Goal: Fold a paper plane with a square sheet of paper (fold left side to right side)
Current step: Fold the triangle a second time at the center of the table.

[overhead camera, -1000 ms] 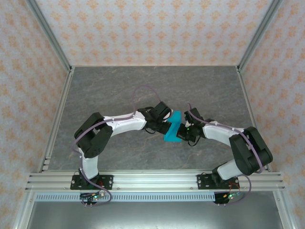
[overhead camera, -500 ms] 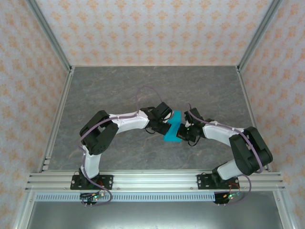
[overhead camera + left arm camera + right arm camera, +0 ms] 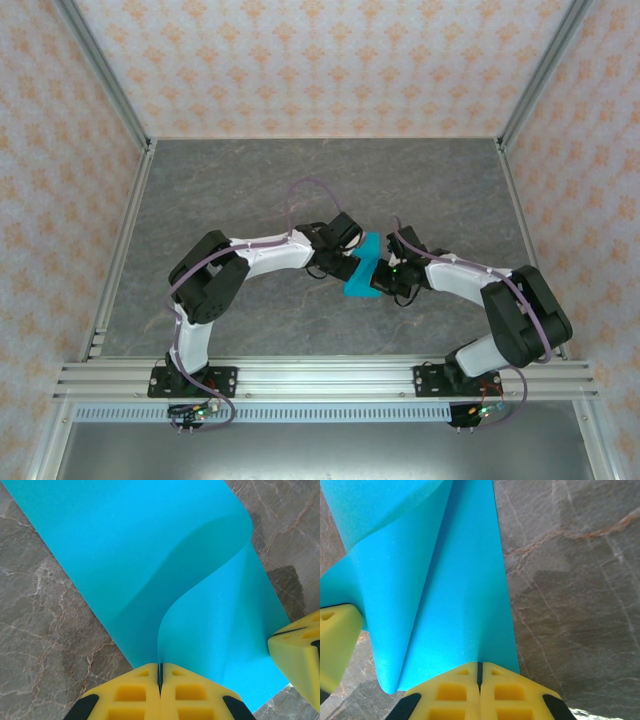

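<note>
- Left claw: fully closed, with a lifted edge of the paper running edge-on into the seam between its pads. You have that edge pinched.
- Right claw: nearly closed, tips down on the near edge of the flat part of the paper. The paper runs up to its seam, so read it as most likely gripping the paper's edge, not just pinning it.
- The paper sits directly ahead of both claws, between them. The claws face each other across it, close together.
- From the left claw, the held flap rises and arches away to the front-right. The flat layer spreads ahead and to its left, long axis running away from the tips.
- The right claw sits just right of the left claw's tips, touching the paper there.
- Deciding relation: the far edge lies to the left claw's right, at the right claw. The left claw is the one placed to carry the flap across; the crease should run roughly along the paper's long axis.
</note>
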